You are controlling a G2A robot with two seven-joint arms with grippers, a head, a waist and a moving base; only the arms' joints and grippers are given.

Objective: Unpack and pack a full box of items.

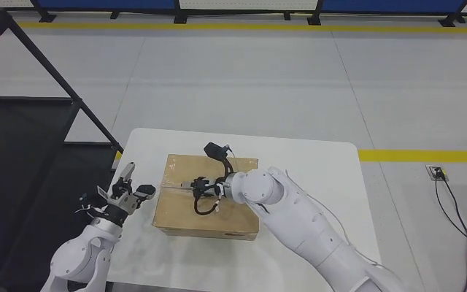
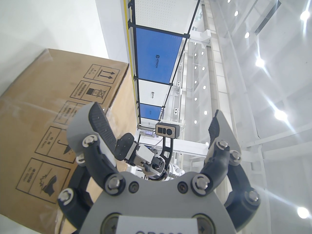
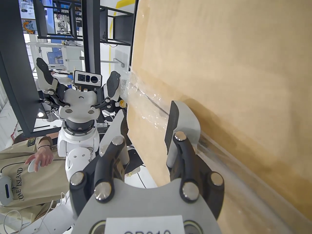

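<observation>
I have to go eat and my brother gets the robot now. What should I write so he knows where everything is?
Left gripper: open and empty, next to one end of the box.
Right gripper: open, over the box top at the taped seam, with one finger close to the cardboard.
Box: on the white table, flaps shut, tape across the seam.
Done: nothing yet; the box is not open.
Left: get through the tape, open the flaps, take the items out, then pack them back in.
</observation>
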